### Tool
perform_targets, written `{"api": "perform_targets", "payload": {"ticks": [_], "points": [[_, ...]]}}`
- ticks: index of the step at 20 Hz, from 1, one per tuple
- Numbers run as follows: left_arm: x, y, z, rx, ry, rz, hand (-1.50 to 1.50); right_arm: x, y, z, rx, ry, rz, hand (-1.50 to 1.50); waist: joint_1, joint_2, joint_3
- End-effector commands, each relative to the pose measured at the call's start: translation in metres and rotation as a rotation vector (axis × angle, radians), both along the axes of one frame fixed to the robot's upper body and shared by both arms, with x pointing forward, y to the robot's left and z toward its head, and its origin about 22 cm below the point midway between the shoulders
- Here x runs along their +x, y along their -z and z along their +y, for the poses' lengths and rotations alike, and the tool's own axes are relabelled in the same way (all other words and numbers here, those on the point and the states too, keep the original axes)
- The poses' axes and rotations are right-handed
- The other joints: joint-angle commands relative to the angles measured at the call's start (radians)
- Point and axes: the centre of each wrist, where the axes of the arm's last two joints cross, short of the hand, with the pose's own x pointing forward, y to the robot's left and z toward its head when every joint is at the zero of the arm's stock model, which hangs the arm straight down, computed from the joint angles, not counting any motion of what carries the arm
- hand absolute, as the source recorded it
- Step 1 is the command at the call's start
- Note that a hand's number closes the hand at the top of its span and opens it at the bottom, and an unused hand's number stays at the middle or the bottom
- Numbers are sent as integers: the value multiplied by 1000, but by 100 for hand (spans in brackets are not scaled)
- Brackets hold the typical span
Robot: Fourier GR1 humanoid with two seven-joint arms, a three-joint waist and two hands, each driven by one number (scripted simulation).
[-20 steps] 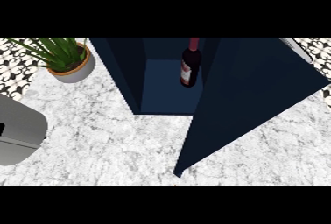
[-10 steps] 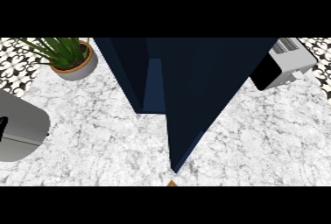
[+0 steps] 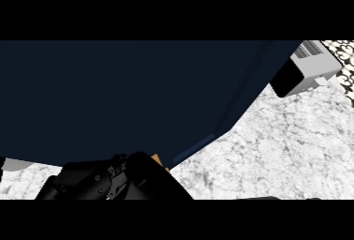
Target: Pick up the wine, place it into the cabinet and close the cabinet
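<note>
Hand first: the right hand [image 3: 104, 182] showed as a black mass at the lower edge of the cabinet door [image 3: 131, 98], pressed close under it. Its shape merged with the dark panel, so I could not tell whether it was spread or closed, or whether it held anything. A small orange piece [image 3: 160, 162] sat just beside the hand at the door's lower corner; it was possibly a handle, unconfirmed. The left hand did not show.

Change noted: a second earlier the door stood swung wide and the wine bottle was visible upright inside the cabinet. Half a second earlier the door had narrowed that opening to a slit. At this moment the navy door filled most of the view and nothing of the interior showed. The wine was therefore hidden behind the door, and I judged it to be inside the cabinet. Placement looked done and the closing step was still under way, with the door still well ajar.

Surface: the white-grey marble counter [image 3: 283, 154] lay to the right of the door and below it. A grey object [image 3: 17, 165] peeked out under the door's left end.

Farther off, a grey appliance [image 3: 307, 65] with a black face stood beyond the door's upper right corner. Patterned black-and-white tiling [image 3: 343, 50] lay behind that.
</note>
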Motion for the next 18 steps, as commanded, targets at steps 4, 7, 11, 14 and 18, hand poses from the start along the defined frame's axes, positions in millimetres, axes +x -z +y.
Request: {"api": "perform_targets", "payload": {"ticks": [4,7,11,14,18], "points": [[8,1,-7,3,-19,-5,-150,61,-51,44,11,78,-67,150,1,1,1],[5,8,-3,8,-24,-3,-150,81,-51,53,-82,127,-137,150,-13,-1,1],[14,7,-1,6,-31,-3,-150,116,-40,55,-90,186,-152,150,-17,1,2],[16,12,8,-2,-23,-9,-150,145,-43,43,-77,202,-106,150,-20,1,2],[16,-6,18,9,-31,-7,-150,171,-23,35,-87,239,-77,150,-17,1,2]]}}
